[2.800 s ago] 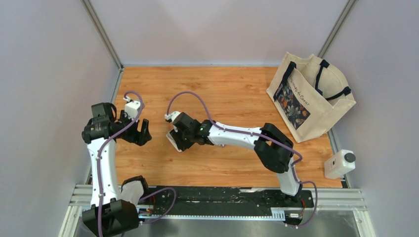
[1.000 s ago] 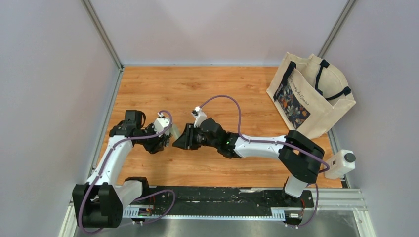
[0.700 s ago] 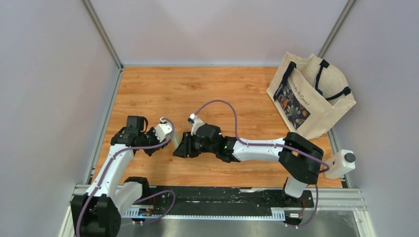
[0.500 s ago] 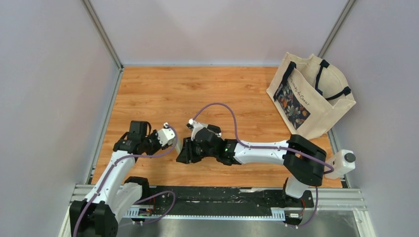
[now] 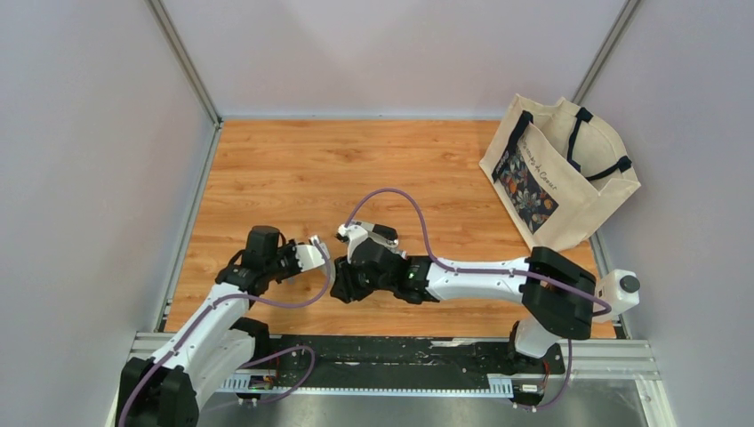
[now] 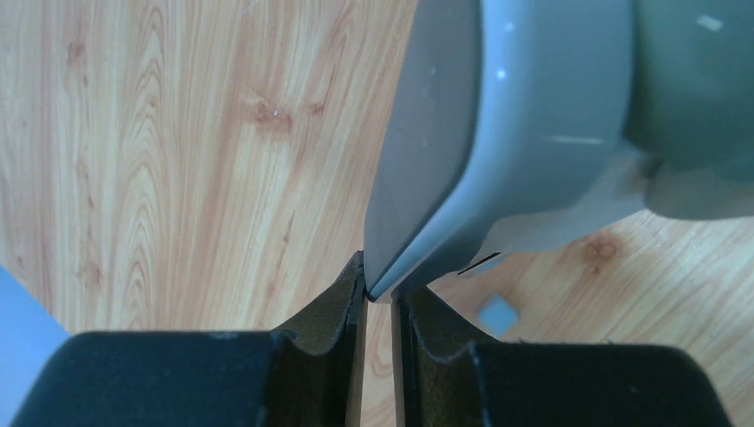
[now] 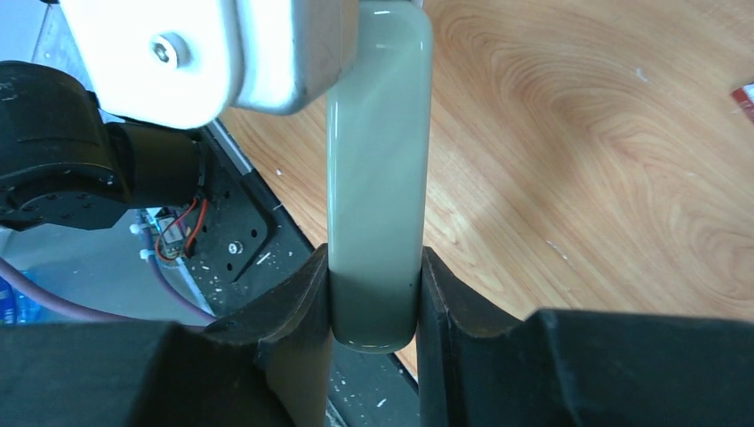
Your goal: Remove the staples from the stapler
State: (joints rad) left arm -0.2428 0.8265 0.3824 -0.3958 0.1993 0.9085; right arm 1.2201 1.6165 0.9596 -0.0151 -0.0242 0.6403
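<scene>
My right gripper is shut on the rounded end of the grey-green stapler, which stands lengthwise between its fingers. In the left wrist view the stapler fills the upper right. My left gripper is shut on its thin lower corner edge. A thin dark slit shows under that corner. From above, the two grippers meet near the table's front, left and right; the stapler is hidden between them. The staples are not in view.
A cloth tote bag stands at the back right and a white bottle sits off the table's right edge. The black base rail runs just below the grippers. A red-and-white box corner shows on the wood.
Both arms have moved together toward the near edge with the stapler. My left gripper has closed onto the stapler's thin edge. The right grip has not changed.
</scene>
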